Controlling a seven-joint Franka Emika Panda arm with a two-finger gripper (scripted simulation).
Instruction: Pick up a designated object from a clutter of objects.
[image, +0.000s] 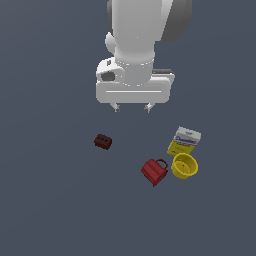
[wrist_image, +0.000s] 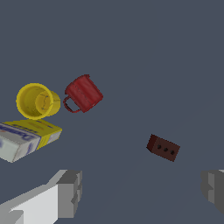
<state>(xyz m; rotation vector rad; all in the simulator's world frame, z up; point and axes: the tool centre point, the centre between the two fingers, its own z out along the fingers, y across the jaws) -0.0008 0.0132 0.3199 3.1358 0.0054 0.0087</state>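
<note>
Gripper (image: 132, 107) spread, empty; fingers (wrist_image: 70, 192) cut off. Yellow cup (image: 184, 166) unobstructed.

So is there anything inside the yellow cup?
Nothing shows inside the yellow cup: both views look into its open mouth and show only bare yellow wall. The part of the floor behind its near rim is hidden. The end effector is open, well clear of it.

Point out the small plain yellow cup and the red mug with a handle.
small plain yellow cup (image: 184, 166), exterior view, on its inner wall.
red mug with a handle (image: 153, 171), exterior view, on its body.
</note>
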